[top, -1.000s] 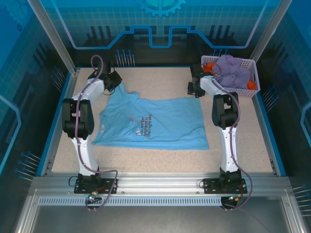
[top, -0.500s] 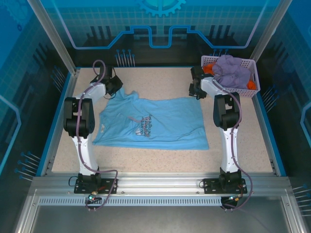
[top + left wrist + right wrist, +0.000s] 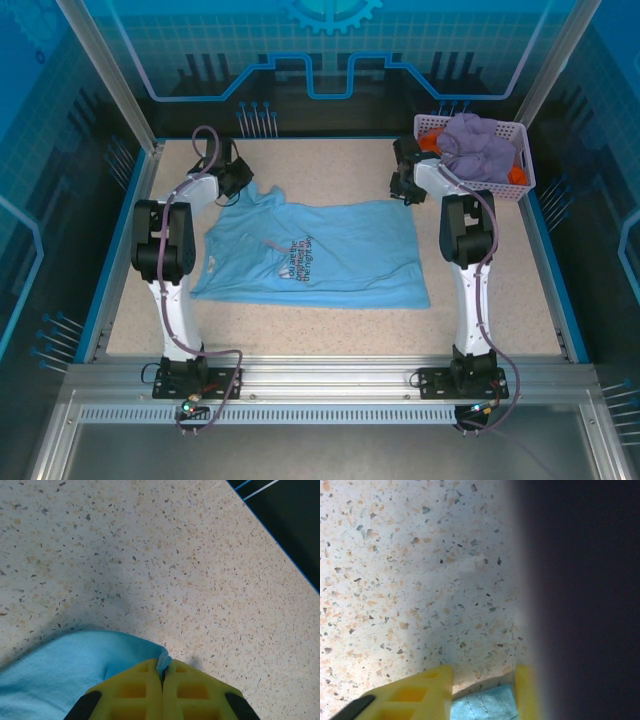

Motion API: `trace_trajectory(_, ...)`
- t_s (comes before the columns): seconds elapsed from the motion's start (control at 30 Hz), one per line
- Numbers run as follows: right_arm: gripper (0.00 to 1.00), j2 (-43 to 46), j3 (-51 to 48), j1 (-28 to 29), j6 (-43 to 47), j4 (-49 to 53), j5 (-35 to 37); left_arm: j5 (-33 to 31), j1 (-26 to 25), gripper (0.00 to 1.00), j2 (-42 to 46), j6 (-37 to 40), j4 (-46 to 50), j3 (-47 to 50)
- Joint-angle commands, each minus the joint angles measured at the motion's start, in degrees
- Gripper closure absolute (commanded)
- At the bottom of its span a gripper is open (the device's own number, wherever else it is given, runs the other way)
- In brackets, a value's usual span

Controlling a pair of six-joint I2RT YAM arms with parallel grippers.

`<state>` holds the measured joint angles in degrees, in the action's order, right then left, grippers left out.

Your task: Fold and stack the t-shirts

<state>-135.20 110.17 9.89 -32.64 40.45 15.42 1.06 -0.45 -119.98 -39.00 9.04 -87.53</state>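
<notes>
**Note:** While the left gripper (image 3: 163, 662) is clamped on the far left corner of the light-blue t-shirt (image 3: 320, 255), don't lift yet. The far right corner isn't secured.

**Operator:** Right side status?

**Note:** The right gripper (image 3: 484, 677) is low over the table (image 3: 330, 165), with its yellow fingers (image 3: 435, 680) apart. A strip of blue cloth lies between them. Judgement: you're at the grasp stage of the first fold. Push the jaws further over the edge before you close, so that you catch a good bite of cloth and not just the hem.

**Operator:** And then?

**Note:** Raise both corners together and level. Carry the far edge towards the near edge, and keep the cloth lightly taut between the arms so it doesn't sag or twist. Risk: a thin pinch may slip out partway through the lift.

**Operator:** Shirt condition?

**Note:** It lies in the middle of the table between the two arms, mostly flat, with the chest lettering face up. The far left corner is drawn into a peak at the left gripper. The near edge runs fairly straight, and there are soft wrinkles across the body.

**Operator:** The other shirts?

**Note:** A lavender t-shirt (image 3: 475, 145) and an orange t-shirt (image 3: 430, 137) are heaped in the mesh basket (image 3: 525, 165) at the far right corner, just beside the right gripper. None is folded or stacked.
</notes>
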Motion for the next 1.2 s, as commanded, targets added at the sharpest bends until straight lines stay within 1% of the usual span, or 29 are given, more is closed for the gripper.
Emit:
trace_trajectory(0.0, 0.69, 0.7, -1.9, -0.7, -2.0, 4.4, -1.1, 0.0, -0.3, 0.99, 0.9, 0.3, -2.1, 1.4)
trace_trajectory(0.13, 0.76, 0.7, -2.1, -0.8, -2.8, 5.1, -1.4, -0.3, -0.3, 0.99, 1.1, 0.7, -2.4, 1.8)
trace_trajectory(0.3, 0.9, 1.2, -2.6, -0.8, -2.2, 4.3, -1.4, -0.3, -0.2, 0.99, 1.1, 0.7, -2.8, 1.7)
trace_trajectory(0.47, 1.0, 1.6, -2.7, -0.8, -0.1, 2.2, -1.9, 1.3, 0.3, 1.0, 0.9, 0.9, -0.6, -1.1)
trace_trajectory(0.6, 1.0, 6.7, -5.1, -0.6, 2.7, -2.4, -3.3, 5.7, 0.9, 1.0, 1.3, 0.8, 1.0, -3.3)
trace_trajectory(0.77, 1.0, 11.8, -9.0, 0.0, 5.2, -5.7, -5.7, 7.7, 1.0, 1.0, 4.2, 1.8, 1.6, -1.7)
trace_trajectory(0.87, 1.0, 14.8, -11.9, 0.1, 6.4, -6.8, -7.3, 7.5, 1.0, 1.0, 7.3, 2.4, 2.4, 1.2)
trace_trajectory(1.03, 1.0, 21.9, -19.0, -0.1, 9.1, -8.9, -10.0, 7.8, 1.1, 1.0, 14.1, 2.2, 3.2, 8.7)
trace_trajectory(1.17, 1.0, 27.5, -25.6, -1.1, 8.4, -9.7, -11.6, 7.1, 1.1, 1.0, 20.2, 0.9, 4.8, 14.9)
